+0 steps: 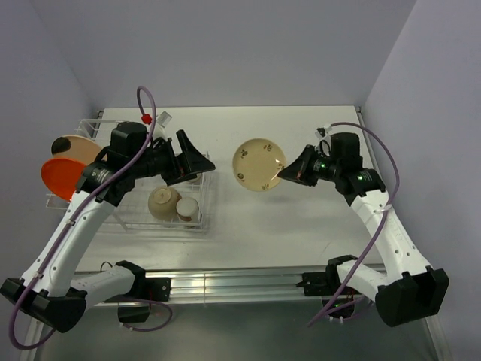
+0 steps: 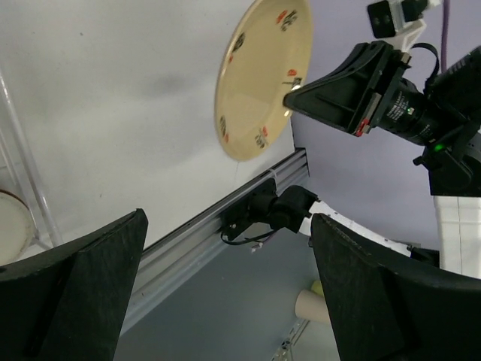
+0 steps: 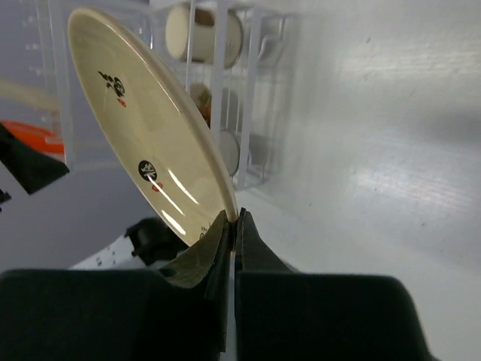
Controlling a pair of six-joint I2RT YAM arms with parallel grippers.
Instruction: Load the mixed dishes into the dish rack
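I'm pinching the dish (image 1: 258,164) by its near rim in the right gripper (image 1: 284,174), tilted just ahead of the fingers, judging it stiff, glossy, breakable and prone to pivot, while the left gripper (image 1: 194,156) is hanging agape, empty, over the rack (image 1: 205,203).

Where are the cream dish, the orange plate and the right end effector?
cream dish (image 1: 258,162), top view, middle of its face.
orange plate (image 1: 60,177), top view, visible orange face.
right end effector (image 1: 282,174), top view, between its fingertips.
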